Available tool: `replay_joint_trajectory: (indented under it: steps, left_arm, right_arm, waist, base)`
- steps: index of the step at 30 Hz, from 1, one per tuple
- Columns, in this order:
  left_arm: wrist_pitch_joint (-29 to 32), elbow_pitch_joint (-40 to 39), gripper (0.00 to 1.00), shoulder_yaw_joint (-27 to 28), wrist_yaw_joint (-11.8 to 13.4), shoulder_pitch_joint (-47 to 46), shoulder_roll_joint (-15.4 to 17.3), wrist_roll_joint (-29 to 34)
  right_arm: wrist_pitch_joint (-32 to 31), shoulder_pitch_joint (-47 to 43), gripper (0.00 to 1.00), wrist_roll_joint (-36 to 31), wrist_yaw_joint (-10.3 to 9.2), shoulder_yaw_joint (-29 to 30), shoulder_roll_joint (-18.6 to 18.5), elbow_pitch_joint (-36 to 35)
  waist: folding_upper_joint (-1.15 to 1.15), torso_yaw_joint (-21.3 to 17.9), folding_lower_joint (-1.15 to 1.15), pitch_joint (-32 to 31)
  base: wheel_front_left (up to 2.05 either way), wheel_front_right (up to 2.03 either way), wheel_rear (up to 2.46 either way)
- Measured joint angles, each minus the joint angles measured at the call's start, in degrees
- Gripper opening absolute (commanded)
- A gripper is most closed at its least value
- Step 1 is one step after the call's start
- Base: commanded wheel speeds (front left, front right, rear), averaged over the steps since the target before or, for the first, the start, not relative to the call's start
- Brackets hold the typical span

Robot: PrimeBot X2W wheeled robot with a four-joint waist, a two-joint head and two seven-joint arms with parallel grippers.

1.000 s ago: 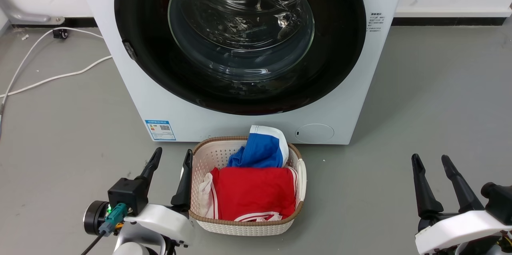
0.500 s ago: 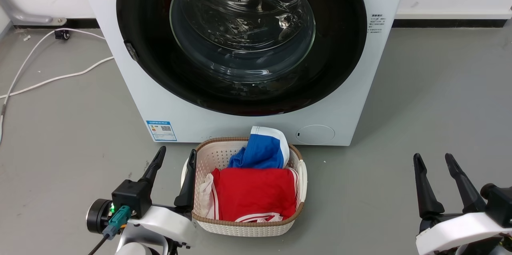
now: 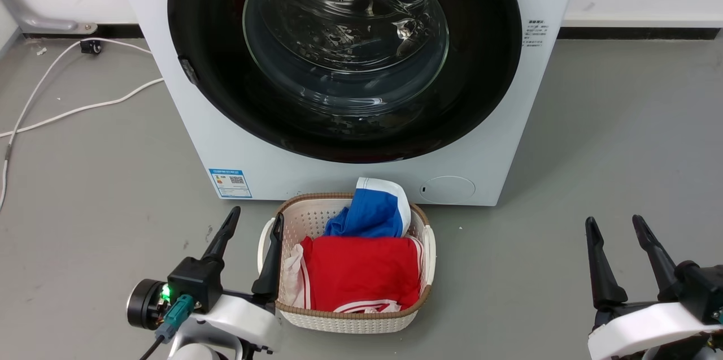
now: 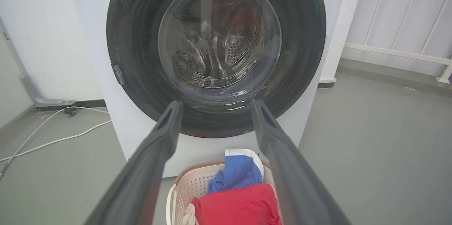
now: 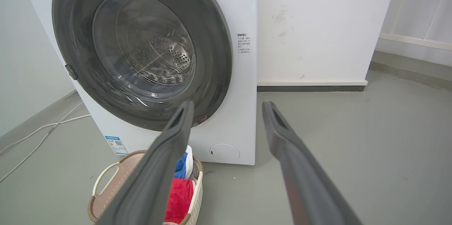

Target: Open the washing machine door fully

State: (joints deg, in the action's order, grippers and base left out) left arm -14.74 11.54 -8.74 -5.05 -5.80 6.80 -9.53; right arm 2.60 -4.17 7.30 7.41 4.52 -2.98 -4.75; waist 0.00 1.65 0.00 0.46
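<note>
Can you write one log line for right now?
door: shut | left gripper: open, beside basket | right gripper: open, empty

The washing machine [image 3: 350, 173] is a white box standing on the floor; the washing machine door [image 3: 214, 94], round, glossy black with a bulging glass window, lies shut flush against its front.

The dark two-fingered left gripper [image 3: 256, 216] and its twin, the right gripper [image 3: 614, 220], hovered low on white wrists, fingers spread apart.
</note>
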Motion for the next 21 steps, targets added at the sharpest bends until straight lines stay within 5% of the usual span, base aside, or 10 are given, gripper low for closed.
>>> replay_joint_trajectory:
  steps: [14,15,16,17,21]
  left_arm:
    - [-0.33,2.46,1.0,1.13,-1.29,-0.05,-1.14,0.11]
    - [-0.33,2.54,1.0,1.21,-1.35,-0.06,-1.21,0.02]
    - [-0.33,2.64,1.0,1.3,-1.37,-0.08,-1.32,-0.16]
    - [-0.33,2.74,1.0,1.41,-1.51,-0.08,-1.36,-0.22]
    - [-0.33,2.99,1.0,1.7,-1.58,-0.19,-1.52,-0.22]
  right_arm:
    - [0.77,-0.02,1.0,0.27,0.09,0.48,0.01,1.27]
    - [0.76,-0.02,0.49,0.46,0.09,0.51,0.01,1.37]
    - [0.75,-0.02,0.13,0.69,0.08,0.53,0.01,1.47]
    - [0.67,-0.02,0.0,0.86,0.08,0.42,0.01,1.57]
    - [0.31,-0.01,0.0,1.92,0.09,-0.08,0.04,2.14]
  waist:
    - [0.0,0.29,0.0,0.05]
    - [0.0,0.31,0.0,0.04]
    - [0.0,0.32,0.0,0.03]
    - [0.0,0.34,0.0,0.01]
    - [0.0,0.4,0.0,-0.07]
  base:
    - [0.0,0.0,0.0]
    - [0.0,0.0,0.0]
    - [0.0,0.0,0.0]
    - [0.0,0.0,0.0]
    - [0.0,0.0,0.0]
